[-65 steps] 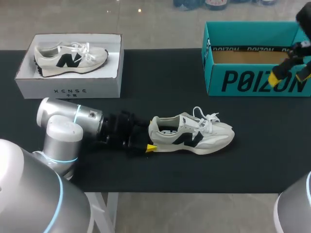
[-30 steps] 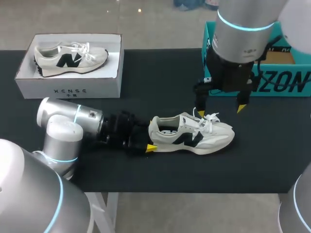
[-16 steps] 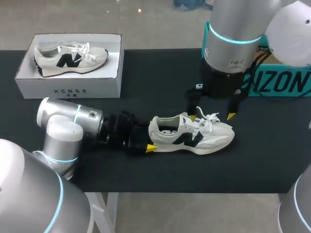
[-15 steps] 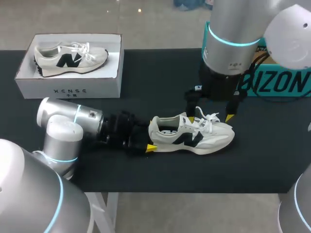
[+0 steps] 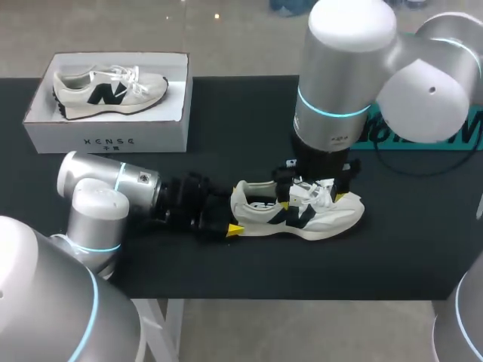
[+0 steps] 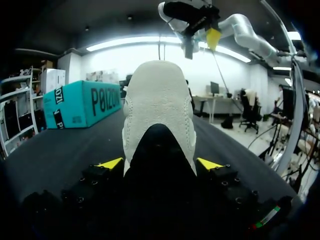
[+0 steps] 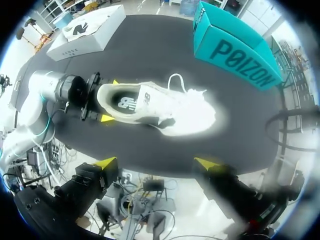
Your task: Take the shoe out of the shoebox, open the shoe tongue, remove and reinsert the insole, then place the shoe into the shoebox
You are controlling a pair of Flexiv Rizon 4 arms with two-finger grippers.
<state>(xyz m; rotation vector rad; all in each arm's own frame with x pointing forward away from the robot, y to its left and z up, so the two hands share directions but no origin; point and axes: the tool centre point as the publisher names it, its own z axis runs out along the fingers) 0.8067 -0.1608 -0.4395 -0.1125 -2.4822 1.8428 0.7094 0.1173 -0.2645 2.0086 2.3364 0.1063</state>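
Observation:
A white sneaker (image 5: 302, 213) with a dark logo lies on its sole on the black table (image 5: 249, 121), toe pointing right. My left gripper (image 5: 231, 215) lies flat on the table behind the shoe. Its fingers (image 6: 110, 163) press the heel (image 6: 159, 110) from both sides. My right gripper (image 5: 311, 198) hangs open straight above the laces and tongue, one yellow tip on each side of them, nothing held. In the right wrist view the sneaker (image 7: 155, 105) lies ahead of the open right gripper (image 7: 156, 163). The teal shoebox (image 7: 235, 47) stands at the table's far right.
A white box (image 5: 106, 124) at the far left holds a second sneaker (image 5: 109, 85). My right arm hides most of the teal shoebox (image 5: 469, 128) in the head view. Bare black table lies between the two boxes and in front of the shoe.
My right arm swung in from the teal box and came down over the shoe's laces, jaws still wide. The left arm and the shoe have not moved.

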